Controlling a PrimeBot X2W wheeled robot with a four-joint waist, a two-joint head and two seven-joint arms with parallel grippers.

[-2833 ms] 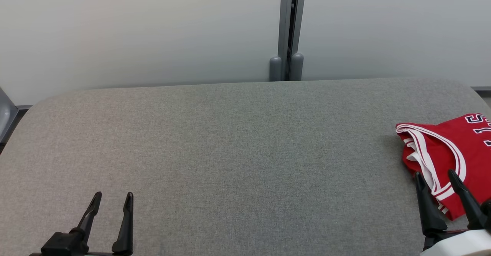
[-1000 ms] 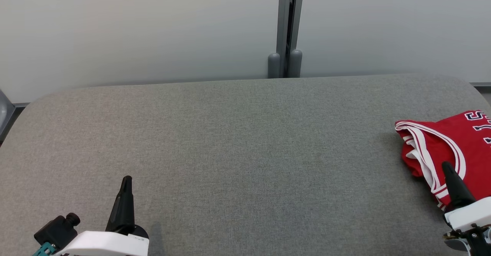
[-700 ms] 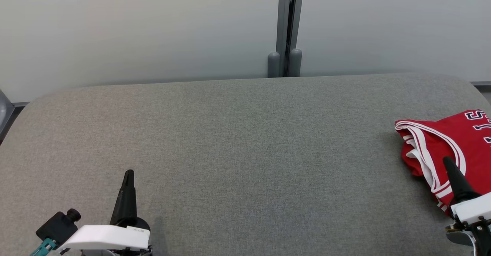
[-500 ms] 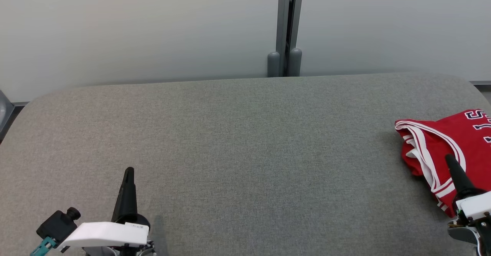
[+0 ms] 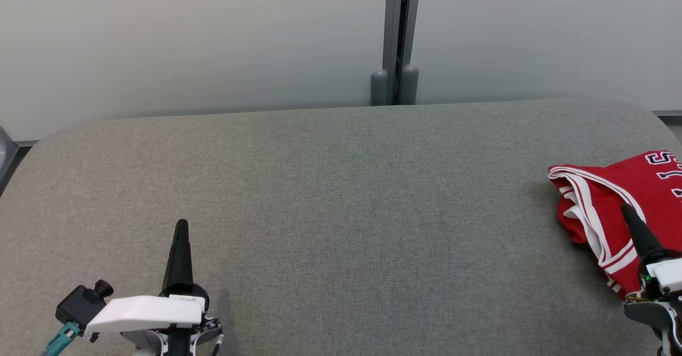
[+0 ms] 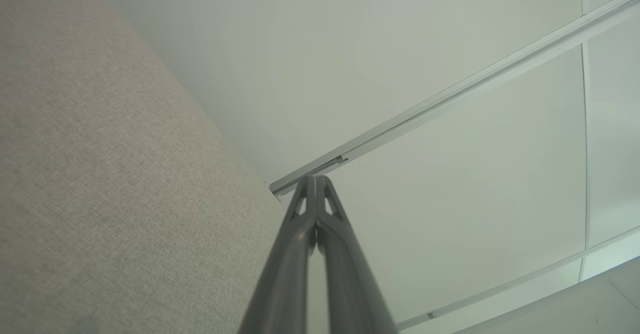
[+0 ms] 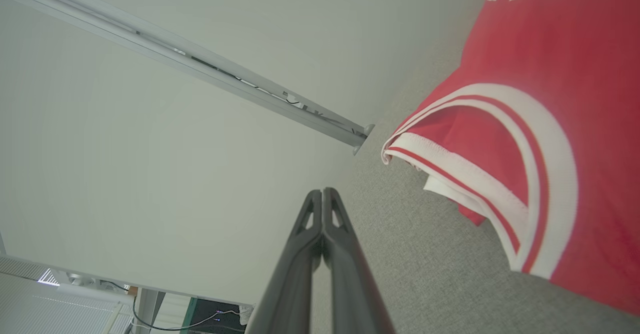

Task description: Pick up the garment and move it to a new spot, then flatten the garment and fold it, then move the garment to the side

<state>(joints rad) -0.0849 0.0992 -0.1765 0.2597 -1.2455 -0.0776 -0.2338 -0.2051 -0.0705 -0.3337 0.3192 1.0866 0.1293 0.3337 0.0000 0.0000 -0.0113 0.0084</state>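
Now, in the head view, the red garment [image 5: 597, 196] with white trim lies bunched at the right edge of the frame on the grey table [image 5: 341, 212], partly cut off by the frame border. The right gripper [image 5: 627, 215] rises from the lower right corner, its fingers pressed together into one dark spike, empty, the tip showing over the garment's white-banded edge; whether it touches the cloth cannot be told. The left gripper [image 5: 181, 228] stands at the lower left, fingers likewise pressed together and empty, well apart from the garment with bare table between.

Next, in the left wrist view, the left gripper [image 6: 315, 186] points past the table's far edge at a pale wall [image 6: 425, 74]; nothing lies before it.

Last, in the right wrist view, the right gripper [image 7: 322, 196] sits bottom centre, fingers together, with the garment [image 7: 550, 99] filling the right side of the frame. The white-trimmed opening lies just right of the fingertips, a strip of grey table between. So the cloth lies off to that side, not straight ahead. Its long axis cannot be judged, since the frame cuts it. The right arm is clearly the nearer one, and it would need to spread its fingers before gripping.
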